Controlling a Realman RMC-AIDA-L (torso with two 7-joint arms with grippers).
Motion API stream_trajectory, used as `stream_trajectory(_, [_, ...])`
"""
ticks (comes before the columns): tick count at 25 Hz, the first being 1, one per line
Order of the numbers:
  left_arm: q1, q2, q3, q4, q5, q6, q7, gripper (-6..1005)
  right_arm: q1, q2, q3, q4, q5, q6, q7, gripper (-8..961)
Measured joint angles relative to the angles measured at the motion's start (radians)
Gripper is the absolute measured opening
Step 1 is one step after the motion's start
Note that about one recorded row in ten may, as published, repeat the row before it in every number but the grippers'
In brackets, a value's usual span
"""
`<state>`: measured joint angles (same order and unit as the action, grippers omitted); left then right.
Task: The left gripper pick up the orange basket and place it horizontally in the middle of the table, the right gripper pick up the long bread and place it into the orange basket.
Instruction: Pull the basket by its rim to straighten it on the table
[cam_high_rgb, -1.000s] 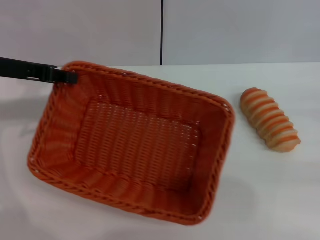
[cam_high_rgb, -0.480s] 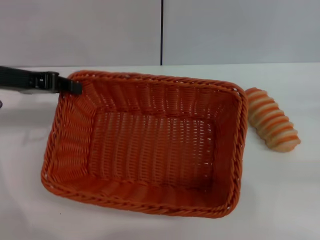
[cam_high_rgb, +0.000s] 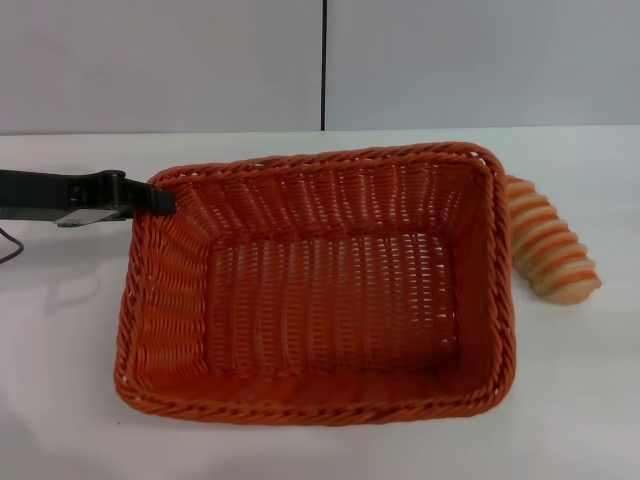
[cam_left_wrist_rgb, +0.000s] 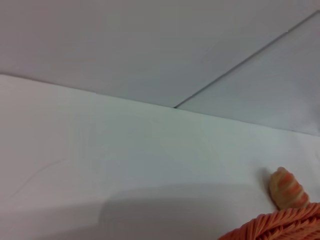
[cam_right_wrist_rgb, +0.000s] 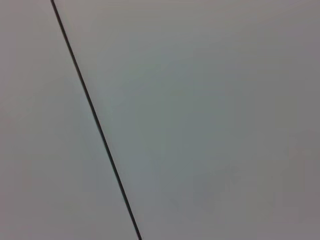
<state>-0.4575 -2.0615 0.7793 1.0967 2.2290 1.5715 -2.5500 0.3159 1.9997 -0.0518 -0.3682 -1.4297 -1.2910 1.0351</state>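
1. The orange basket (cam_high_rgb: 320, 290) is gripped at its far-left rim corner by the left gripper (cam_high_rgb: 160, 200), jaws clamped, mid-desk (cam_high_rgb: 580, 400), nearly horizontal.
2. The long bread (cam_high_rgb: 550, 250) lies untouched just right of it; loading is left.

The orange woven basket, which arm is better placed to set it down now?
Left. The left gripper is at the far left corner rim of the orange woven basket, apparently holding it. The right gripper is out of view; its wrist camera shows only a wall.
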Motion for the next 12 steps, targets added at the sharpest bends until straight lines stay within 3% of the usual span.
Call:
stream_trajectory(5, [-0.009,0.004,-0.004,-0.035,0.003,-0.014,0.002,214,0.005,-0.002,0.0,0.003,0.0,0.001,0.0,672])
stream_trajectory(10, [-0.022,0.024,0.0,-0.063,0.007,-0.014,0.016,219,0.005,-0.004,-0.001,0.003,-0.002,0.001,0.002,668])
stream_trajectory(12, [-0.024,0.026,-0.001,-0.065,0.007,-0.012,0.022,295,0.005,-0.007,-0.013,0.003,-0.003,0.001,0.004,667])
